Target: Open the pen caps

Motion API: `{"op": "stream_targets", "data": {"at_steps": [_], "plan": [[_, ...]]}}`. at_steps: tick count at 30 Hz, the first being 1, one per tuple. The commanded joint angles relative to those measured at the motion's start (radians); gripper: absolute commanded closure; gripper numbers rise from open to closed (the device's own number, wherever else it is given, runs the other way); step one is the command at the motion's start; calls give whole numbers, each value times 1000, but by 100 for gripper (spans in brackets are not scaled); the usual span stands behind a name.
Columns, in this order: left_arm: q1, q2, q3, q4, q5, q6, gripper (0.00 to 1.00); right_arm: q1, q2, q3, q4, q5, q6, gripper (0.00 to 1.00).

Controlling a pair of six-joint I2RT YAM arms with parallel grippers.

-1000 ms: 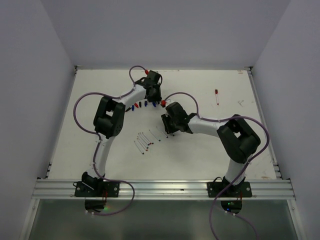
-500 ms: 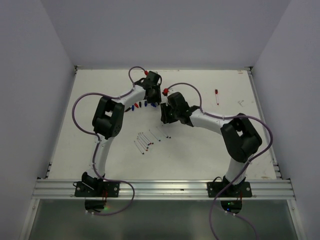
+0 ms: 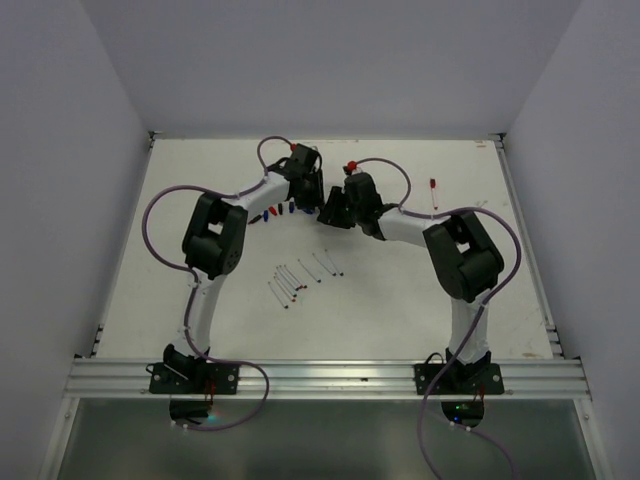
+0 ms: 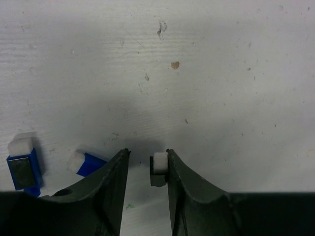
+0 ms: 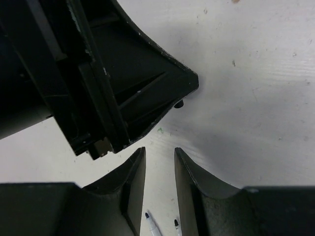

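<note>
Standing partly parted, the left gripper (image 4: 147, 154) has 1 pen cap (image 4: 158, 166) touching 1 finger (image 4: 189, 189), unclamped; the right gripper (image 5: 160, 150) gapes narrowly, empty.

links (image 3: 203, 300) white | joints (image 3: 215, 235) black | cables (image 3: 146, 215) purple | knobs (image 3: 351, 166) red

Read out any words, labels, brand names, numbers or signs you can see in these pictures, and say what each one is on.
No readable text in any view.
The blue pen caps show no print.
The pens are too small in the overhead view to show any marking.
The table bears only specks and stains, no writing.
</note>
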Motion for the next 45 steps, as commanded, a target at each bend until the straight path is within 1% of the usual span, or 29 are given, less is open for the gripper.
{"op": "stream_targets", "data": {"at_steps": [1, 4, 8, 13, 16, 20, 26, 33, 39, 42, 45], "plan": [[9, -60, -11, 45, 38, -5, 60, 5, 4, 39, 86, 3, 54, 67], [13, -62, -19, 54, 55, -8, 60, 5, 6, 24, 109, 34, 58, 68], [27, -68, -54, 91, 101, -26, 60, 5, 41, 27, 131, 64, 114, 69], [33, -69, -70, 99, 107, -26, 60, 5, 96, 44, 129, 87, 144, 71], [39, -74, -82, 110, 124, -31, 60, 5, 118, 44, 157, 87, 163, 72], [44, -79, -88, 105, 124, -26, 60, 3, 125, 27, 222, 97, 183, 72], [56, -82, -116, 116, 137, -23, 60, -3, 139, 18, 242, 115, 209, 72], [59, -86, -114, 104, 130, -9, 60, -21, 190, 38, 252, 101, 235, 72], [59, -82, -103, 94, 117, -2, 60, -23, 185, 42, 238, 98, 230, 73], [59, -89, -106, 104, 115, -5, 60, -25, 174, 35, 246, 74, 203, 73], [59, -103, -106, 122, 115, -9, 60, -25, 152, 9, 284, 9, 164, 74]]}}
